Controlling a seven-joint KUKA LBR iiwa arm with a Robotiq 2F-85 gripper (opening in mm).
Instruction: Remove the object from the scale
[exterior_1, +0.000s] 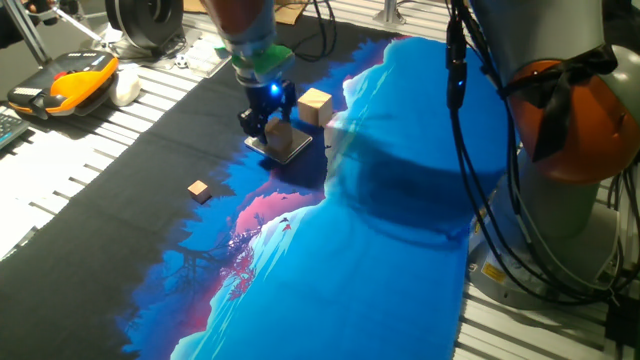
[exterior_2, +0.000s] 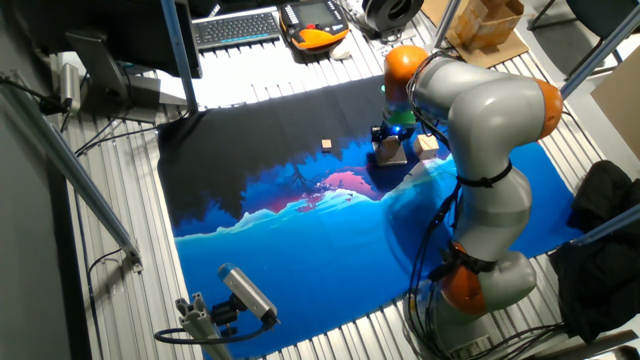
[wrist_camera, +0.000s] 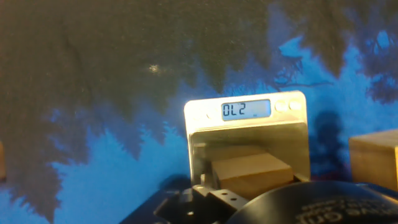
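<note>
One pale wooden cube (wrist_camera: 252, 173) sits on the scale (wrist_camera: 247, 127), whose small lit display reads something like "0L2". The gripper (exterior_1: 268, 112) hangs right over it near the mat's far edge; whether its fingers grip the cube I cannot tell.

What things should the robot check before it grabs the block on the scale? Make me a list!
1. Pale wooden cube sits on the scale: ok.
2. Scale display lit, showing a reading: ok.
3. Gripper is right above the cube: ok.
4. Fingers open wide enough to fit around the cube: ok.
5. Larger wooden cube stands apart from the scale, out of the way: ok.
6. Tiny brown block is far off on the cloth: ok.
</note>
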